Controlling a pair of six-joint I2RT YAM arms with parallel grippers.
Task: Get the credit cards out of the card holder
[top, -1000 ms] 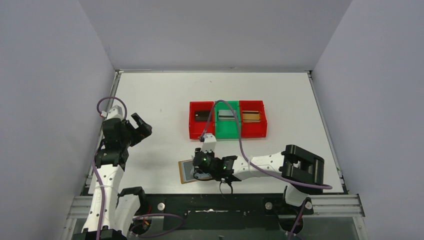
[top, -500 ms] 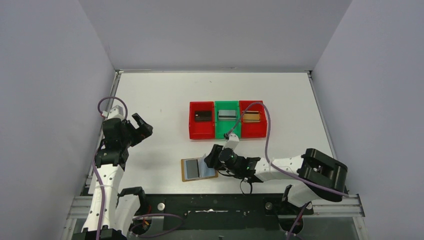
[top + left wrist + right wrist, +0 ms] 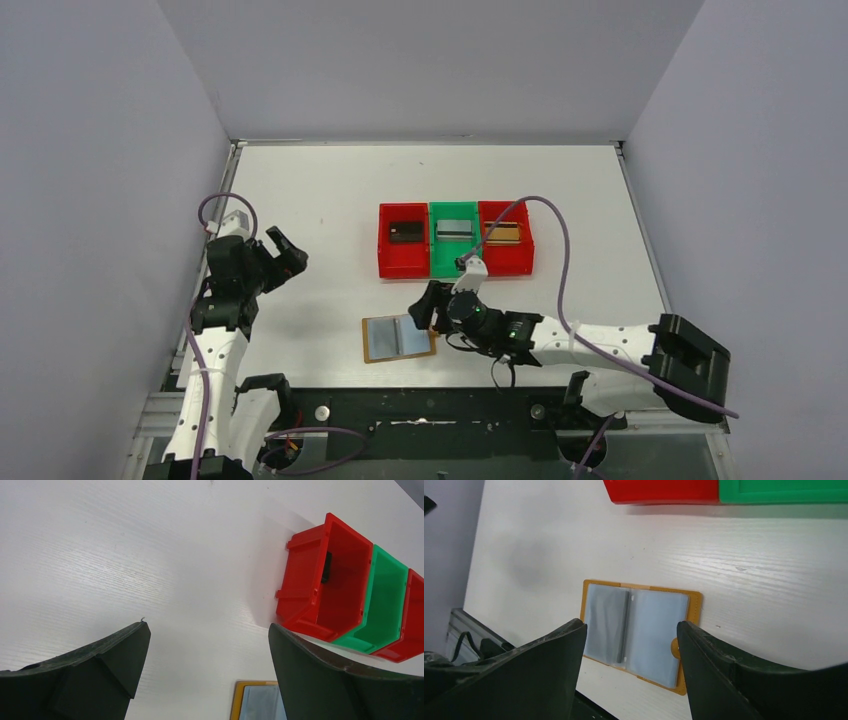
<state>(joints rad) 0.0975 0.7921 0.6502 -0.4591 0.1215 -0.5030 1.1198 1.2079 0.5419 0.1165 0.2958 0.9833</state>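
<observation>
Way off left of the card holder (image 3: 398, 338), the left claw (image 3: 286, 252) hangs empty, jaws wide apart. The card holder lies open flat on the desk (image 3: 320, 200), pale pockets up. Just right of it, the right claw (image 3: 425, 308) is spread too, gripping nothing. Beyond it: black card (image 3: 404, 232) in the left red bin (image 3: 385, 262), silver-grey card (image 3: 454, 228) in the green bin (image 3: 455, 264), gold-brown card (image 3: 503, 232) in the right red bin (image 3: 508, 264).

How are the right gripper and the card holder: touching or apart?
Apart. Right wrist view: the card holder lies open on the table, below the open right gripper.
</observation>
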